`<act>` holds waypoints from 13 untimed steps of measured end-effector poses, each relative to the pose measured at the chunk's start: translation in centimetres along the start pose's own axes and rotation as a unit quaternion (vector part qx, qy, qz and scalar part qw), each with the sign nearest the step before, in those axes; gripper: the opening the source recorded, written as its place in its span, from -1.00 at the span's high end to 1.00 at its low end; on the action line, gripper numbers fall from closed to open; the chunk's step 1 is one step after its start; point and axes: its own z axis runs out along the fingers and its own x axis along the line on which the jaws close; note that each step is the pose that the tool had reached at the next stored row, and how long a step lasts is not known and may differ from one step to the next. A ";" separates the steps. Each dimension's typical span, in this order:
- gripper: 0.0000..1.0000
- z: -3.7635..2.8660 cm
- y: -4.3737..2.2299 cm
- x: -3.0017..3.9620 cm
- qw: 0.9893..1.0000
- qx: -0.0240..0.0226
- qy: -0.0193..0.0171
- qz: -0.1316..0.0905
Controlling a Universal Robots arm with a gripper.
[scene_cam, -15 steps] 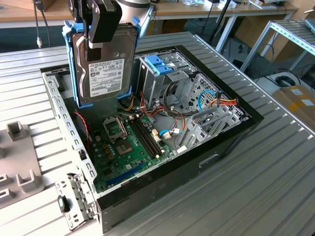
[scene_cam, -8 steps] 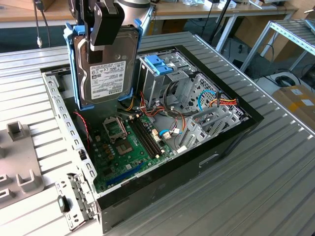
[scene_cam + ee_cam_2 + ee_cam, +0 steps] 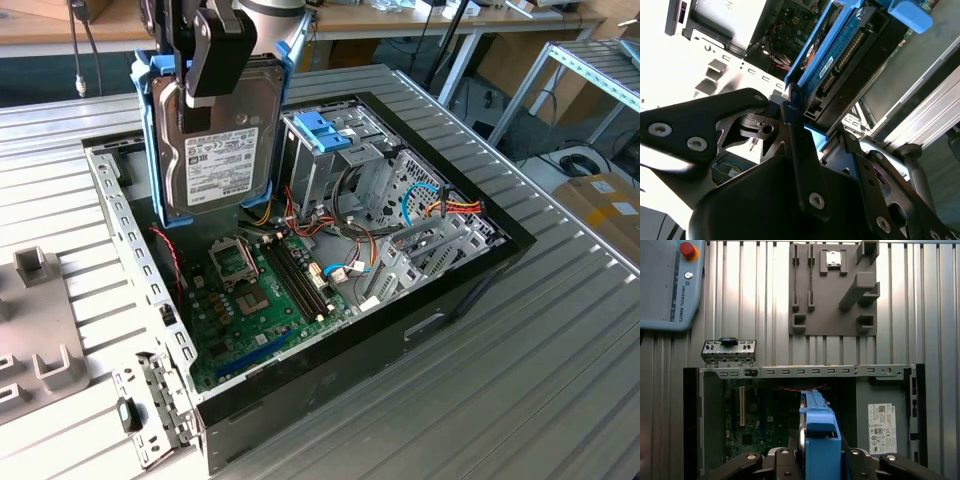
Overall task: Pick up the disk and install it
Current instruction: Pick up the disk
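While the gripper clamps the disk upright, it hangs above the computer case, seemingly clear of the motherboard.

Silver-grey disk, white label, light blue frame. Black end effector. Green circuit board inside black case. Ribbed silver bench under case.

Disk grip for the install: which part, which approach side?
Pinch the disk across its two flat faces at the upper end, coming from above. It hangs upright over the open case, a thin slab that fits between the fingers, and the blue frame along its long edges is left free. The gripper holds it just so.
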 end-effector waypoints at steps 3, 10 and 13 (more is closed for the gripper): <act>0.26 0.00 0.00 0.22 1.000 0.000 0.000 0.000; 0.26 0.00 0.00 0.59 1.000 0.000 0.000 0.000; 0.26 0.00 0.00 0.74 1.000 0.000 0.000 0.000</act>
